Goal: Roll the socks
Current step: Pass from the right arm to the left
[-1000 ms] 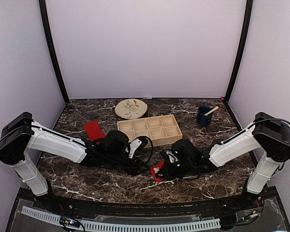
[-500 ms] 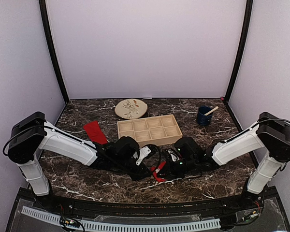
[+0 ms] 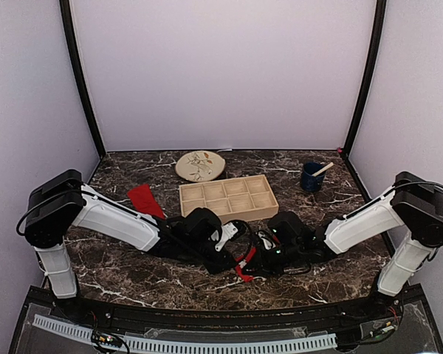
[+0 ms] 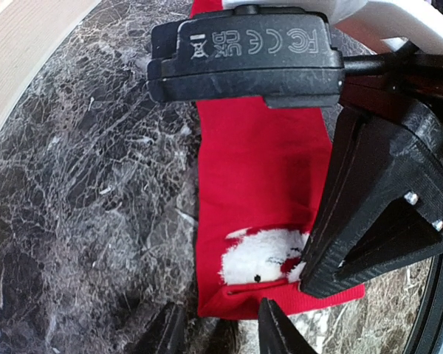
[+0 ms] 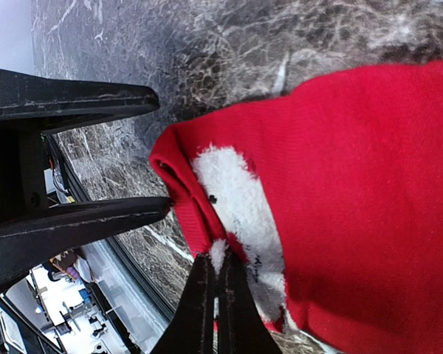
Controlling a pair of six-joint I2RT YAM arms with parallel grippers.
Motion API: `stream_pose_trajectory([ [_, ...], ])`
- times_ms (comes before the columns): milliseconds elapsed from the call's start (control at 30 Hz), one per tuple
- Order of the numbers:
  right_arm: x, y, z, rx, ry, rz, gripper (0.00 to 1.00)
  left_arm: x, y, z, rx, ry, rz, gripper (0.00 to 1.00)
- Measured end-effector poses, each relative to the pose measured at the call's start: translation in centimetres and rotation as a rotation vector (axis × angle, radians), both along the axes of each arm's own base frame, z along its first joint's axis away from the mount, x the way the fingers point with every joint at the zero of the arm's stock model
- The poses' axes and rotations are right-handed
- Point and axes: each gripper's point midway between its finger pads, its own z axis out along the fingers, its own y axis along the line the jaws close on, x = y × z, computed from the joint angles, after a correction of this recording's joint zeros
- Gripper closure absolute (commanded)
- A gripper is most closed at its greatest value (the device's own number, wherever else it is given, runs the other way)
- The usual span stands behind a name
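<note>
One red sock (image 4: 262,177) with a white fluffy patch lies on the dark marble table between both arms, also seen as the sock (image 3: 243,259) from above. My right gripper (image 5: 215,259) is shut on this sock's (image 5: 369,184) folded edge, pinching the white fluff. My left gripper (image 4: 223,332) is open, its fingertips straddling the sock's near corner; one fingertip (image 5: 159,208) touches the fold. In the top view the left gripper (image 3: 235,243) and right gripper (image 3: 254,257) meet nose to nose. A second red sock (image 3: 145,200) lies flat behind the left arm.
A wooden compartment tray (image 3: 225,214) stands just behind the grippers. Farther back are a patterned plate (image 3: 200,165) and a blue cup (image 3: 310,178) with a stick in it. Purple walls close in the table on three sides.
My left arm has reached right to the held sock and its jaws have narrowed. The right gripper stays shut on the sock and has barely moved.
</note>
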Motion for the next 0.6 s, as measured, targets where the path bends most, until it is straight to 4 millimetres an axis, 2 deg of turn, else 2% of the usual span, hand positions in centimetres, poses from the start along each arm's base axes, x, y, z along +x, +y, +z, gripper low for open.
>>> stream_pose_trajectory([
  [333, 0.0, 0.0, -0.1, -0.002, 0.003, -0.001, 1.0, 0.0, -0.4, -0.8, 0.024, 0.013, -0.022, 0.75],
  [533, -0.1, -0.3, -0.3, -0.017, 0.004, 0.002, 1.0, -0.1, -1.0, -0.9, 0.022, 0.027, -0.038, 0.98],
  [600, -0.1, -0.3, -0.4, -0.023, -0.002, 0.007, 0.94, -0.1, -1.3, -0.9, 0.018, 0.031, -0.042, 1.0],
])
